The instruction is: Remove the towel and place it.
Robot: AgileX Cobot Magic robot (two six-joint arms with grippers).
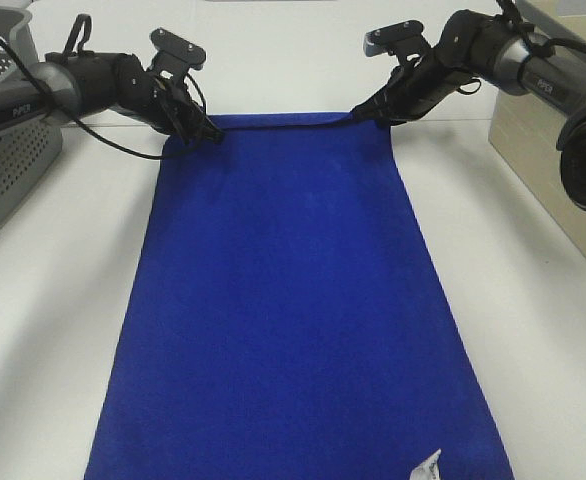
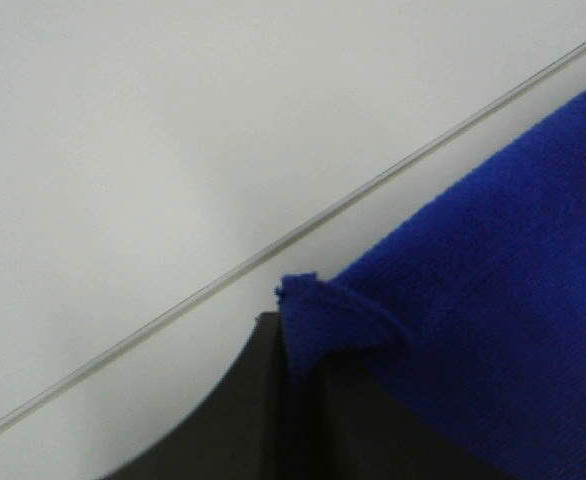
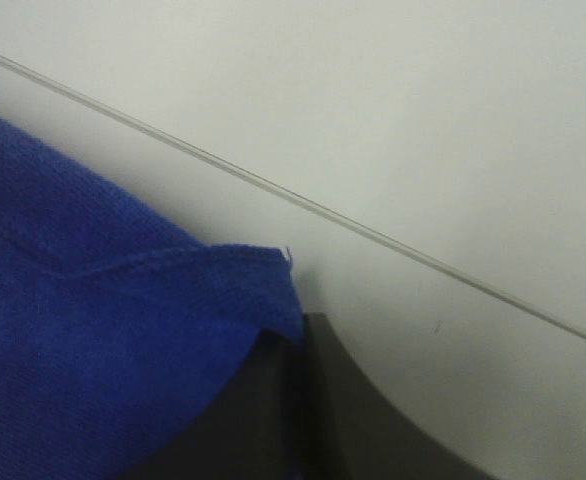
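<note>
The towel (image 1: 293, 300) lies spread flat along the white table (image 1: 533, 340), one long blue sheet running from the far edge between the two arms down toward the near edge, where a small white tag (image 1: 425, 467) shows at its near right corner. Its two far corners are each at a gripper. The left gripper (image 1: 209, 131) sits at the far left corner, and in the left wrist view that corner (image 2: 318, 305) is folded up and caught between the dark fingers (image 2: 273, 400), which are pressed together on the cloth. The right gripper (image 1: 361, 113) sits at the far right corner, and in the right wrist view the hemmed corner (image 3: 258, 275) runs down into the narrow seam between its fingers (image 3: 343, 400), pinched there in the same way. The far edge of the cloth stretches straight between the two grips.

By count: one towel, one tag, two grippers, each holding one corner. One grey perforated basket (image 1: 8, 150) stands at the left side of the table and one pale wooden box (image 1: 543, 175) at the right, both apart from the cloth.
</note>
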